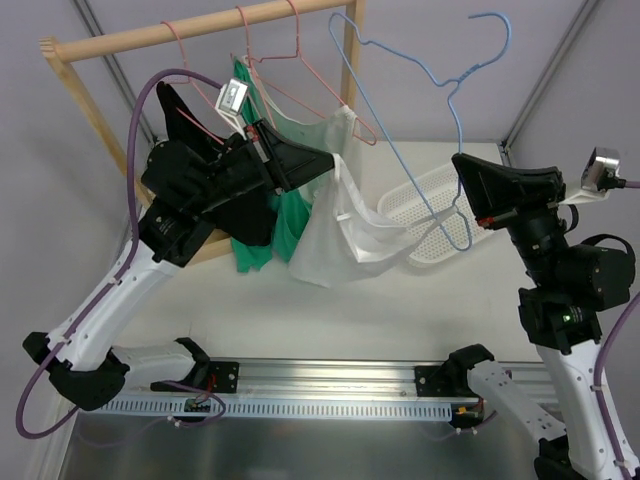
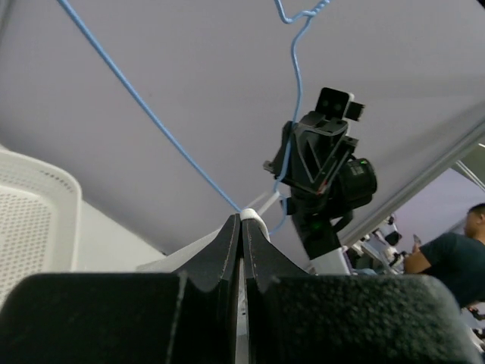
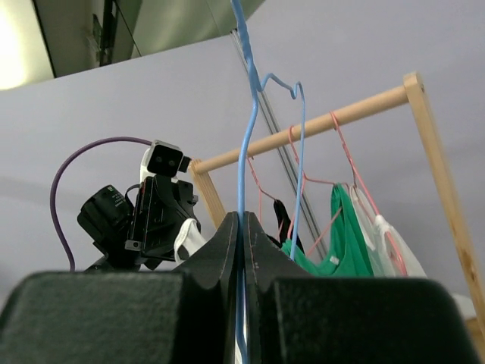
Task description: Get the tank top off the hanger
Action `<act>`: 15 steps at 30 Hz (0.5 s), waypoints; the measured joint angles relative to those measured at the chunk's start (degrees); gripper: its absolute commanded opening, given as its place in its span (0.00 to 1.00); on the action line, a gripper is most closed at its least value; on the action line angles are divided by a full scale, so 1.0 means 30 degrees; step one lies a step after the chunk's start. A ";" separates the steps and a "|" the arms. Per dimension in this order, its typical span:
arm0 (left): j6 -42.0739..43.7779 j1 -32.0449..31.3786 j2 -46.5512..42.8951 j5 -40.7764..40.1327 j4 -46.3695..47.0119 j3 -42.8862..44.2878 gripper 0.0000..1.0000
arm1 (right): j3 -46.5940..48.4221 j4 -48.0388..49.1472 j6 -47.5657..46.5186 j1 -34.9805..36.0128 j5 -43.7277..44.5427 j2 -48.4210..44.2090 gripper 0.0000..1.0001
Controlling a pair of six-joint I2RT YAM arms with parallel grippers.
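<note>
A white tank top point(image 1: 345, 235) hangs in the air between my two grippers. My left gripper point(image 1: 328, 160) is shut on one of its straps point(image 2: 252, 216), the white band showing at the fingertips. My right gripper point(image 1: 462, 166) is shut on the wire of a blue hanger point(image 1: 415, 110), held off the rack and tilted. The hanger's lower corner point(image 1: 455, 240) lies by the top's far end, over the basket. The blue wire point(image 3: 244, 136) runs up from between the right fingers.
A wooden rack point(image 1: 200, 30) stands at the back left with pink hangers point(image 1: 290, 60), a green top point(image 1: 290, 215) and a black garment point(image 1: 180, 105). A white perforated basket point(image 1: 430, 200) lies on the table at the right.
</note>
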 measured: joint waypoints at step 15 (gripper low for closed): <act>-0.2521 -0.4911 0.5268 -0.0204 0.1559 0.5501 0.00 | 0.0816 0.7431 -0.1982 0.1013 0.1144 0.4153 0.00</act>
